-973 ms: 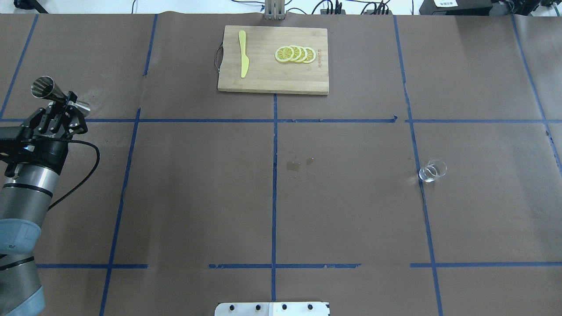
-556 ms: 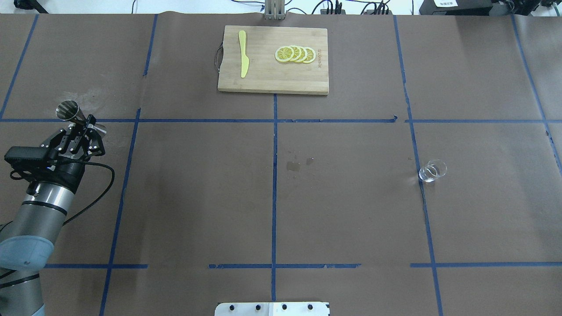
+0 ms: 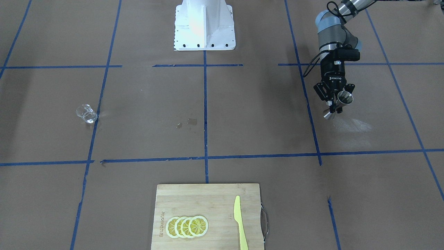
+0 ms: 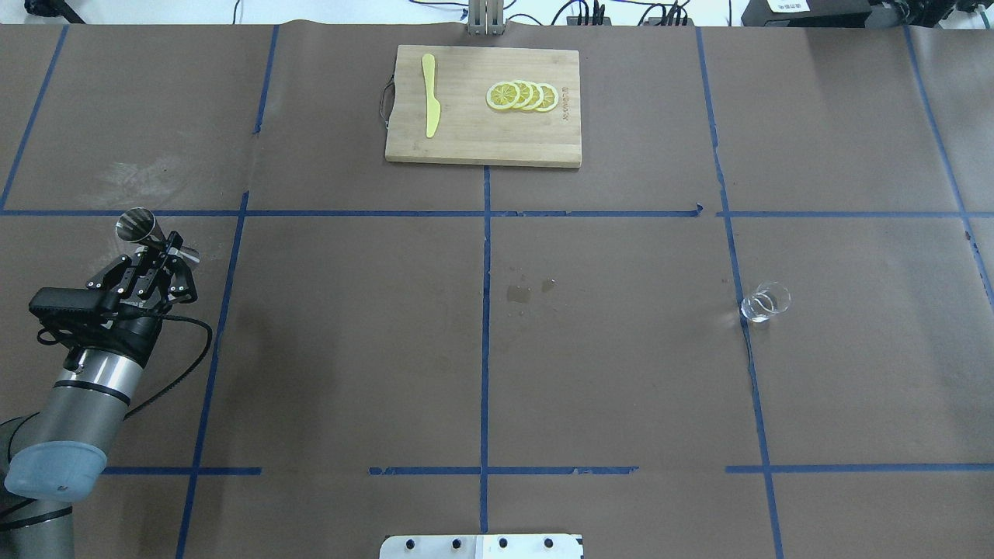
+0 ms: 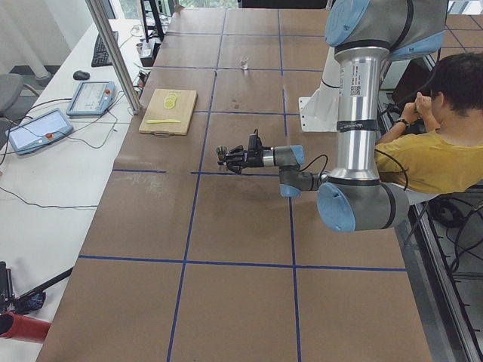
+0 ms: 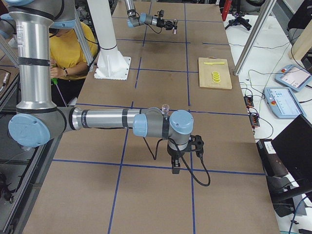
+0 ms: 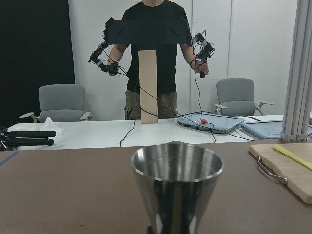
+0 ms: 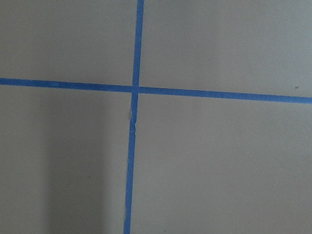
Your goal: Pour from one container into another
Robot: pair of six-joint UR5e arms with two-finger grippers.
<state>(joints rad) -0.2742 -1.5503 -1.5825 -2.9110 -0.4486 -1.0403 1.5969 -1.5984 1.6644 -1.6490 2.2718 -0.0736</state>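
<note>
The steel jigger (image 4: 146, 228) is clamped at its waist by my left gripper (image 4: 165, 242), which is shut on it over the left part of the table. It stands nearly upright, and its open upper cone fills the lower middle of the left wrist view (image 7: 176, 181). From the front, the jigger (image 3: 344, 98) sits in the same gripper (image 3: 333, 103). Far off on the right side, the clear glass cup (image 4: 765, 302) (image 3: 86, 113) stands alone on the paper. My right gripper (image 6: 176, 165) shows only in the exterior right view, pointing down; I cannot tell whether it is open or shut.
A wooden cutting board (image 4: 466, 140) at the far middle carries lemon slices (image 4: 522, 96) and a yellow knife (image 4: 429, 95). Small wet spots (image 4: 519, 293) mark the table's middle. A seated person (image 5: 434, 143) is beside the robot base.
My left arm has drawn back toward the robot and slightly toward the table's middle, carrying the jigger. The glass cup has not moved.
</note>
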